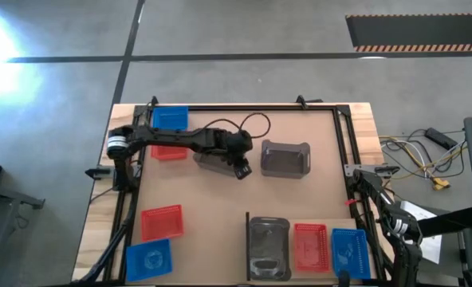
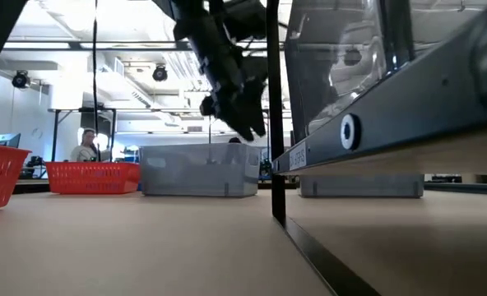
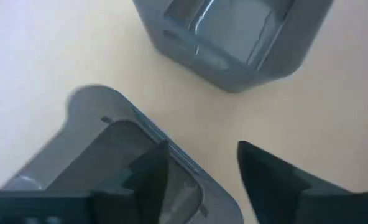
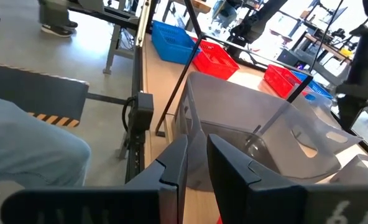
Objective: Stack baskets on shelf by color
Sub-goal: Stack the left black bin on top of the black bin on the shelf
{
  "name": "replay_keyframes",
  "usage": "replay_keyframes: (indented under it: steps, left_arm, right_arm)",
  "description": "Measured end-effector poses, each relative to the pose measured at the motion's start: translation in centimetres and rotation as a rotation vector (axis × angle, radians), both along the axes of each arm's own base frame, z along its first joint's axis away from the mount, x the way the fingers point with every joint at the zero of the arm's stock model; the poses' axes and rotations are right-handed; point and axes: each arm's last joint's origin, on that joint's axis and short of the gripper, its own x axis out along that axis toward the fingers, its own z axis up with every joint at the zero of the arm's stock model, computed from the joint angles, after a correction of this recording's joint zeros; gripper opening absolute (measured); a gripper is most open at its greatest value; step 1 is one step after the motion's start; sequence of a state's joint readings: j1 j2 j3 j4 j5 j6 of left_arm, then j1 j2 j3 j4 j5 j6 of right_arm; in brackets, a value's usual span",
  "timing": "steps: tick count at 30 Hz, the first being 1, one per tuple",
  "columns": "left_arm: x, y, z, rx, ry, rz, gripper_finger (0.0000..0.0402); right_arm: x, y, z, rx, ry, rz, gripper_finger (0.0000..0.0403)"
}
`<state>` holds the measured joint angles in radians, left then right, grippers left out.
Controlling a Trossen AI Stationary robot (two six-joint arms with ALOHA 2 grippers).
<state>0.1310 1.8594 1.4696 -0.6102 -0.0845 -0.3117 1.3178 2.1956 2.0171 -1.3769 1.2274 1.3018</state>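
Grey concrete floor surrounds a pale wooden table (image 1: 220,207) edged by a black metal frame (image 1: 344,143), and baskets lie scattered across its top. Seen from above, the left arm reaches in from the table's left edge toward the middle, and the left gripper (image 1: 241,168) hangs over the right-hand end of a grey basket (image 1: 212,163) lying under the arm; its wrist view shows the two fingers (image 3: 148,180) spread apart, one over that basket's rim and the other over bare tabletop, holding nothing. A second grey basket (image 1: 285,159) sits just to the right of it, apart from the gripper. Behind the arm a blue basket (image 1: 169,118) and a red basket (image 1: 167,151) lie near the far left corner, while another red basket (image 1: 162,222) and another blue basket (image 1: 149,258) sit near the front left. On the shelf (image 1: 316,214) at the front right, a stacked grey basket (image 1: 269,247), a red one (image 1: 311,246) and a blue one (image 1: 349,251) stand side by side in a row. The right gripper (image 4: 196,163) waits at the table's front right corner, its fingers close together with a narrow gap and nothing between them. From table height, a person (image 2: 85,147) shows far off in the room behind.
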Motion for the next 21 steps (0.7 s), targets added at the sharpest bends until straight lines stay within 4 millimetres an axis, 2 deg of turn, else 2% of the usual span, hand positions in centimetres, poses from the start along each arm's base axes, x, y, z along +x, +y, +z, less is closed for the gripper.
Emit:
replay_keyframes:
  steps: [3, 5, 8, 10, 14, 21]
  left_arm:
    - [0.2, 0.2, -0.9, 0.048, 0.03, 0.057, 0.0229]
    - [0.4, 0.3, -1.2, 0.085, 0.041, 0.082, 0.0241]
    - [0.6, 0.4, -2.1, 0.09, 0.065, 0.095, 0.0242]
    - [0.8, 0.4, -2.6, 0.087, 0.071, 0.094, 0.0228]
    - [0.9, 0.3, -3.1, 0.068, 0.086, 0.063, 0.0169]
    - [0.8, -1.1, -3.1, 0.0, 0.133, -0.118, 0.0018]
  right_arm:
    - [0.0, 0.0, -0.2, -0.004, 0.001, 0.0, 0.0054]
    - [0.0, -0.1, -0.3, -0.004, 0.0, -0.002, 0.0054]
    - [0.0, -0.1, -0.5, -0.004, 0.001, -0.003, 0.0054]
    - [0.0, -0.1, -0.6, -0.007, 0.001, -0.003, 0.0054]
    - [0.0, -0.1, -0.6, -0.003, 0.0, -0.003, 0.0054]
    - [0.0, 0.0, -0.6, 0.01, 0.002, -0.003, 0.0054]
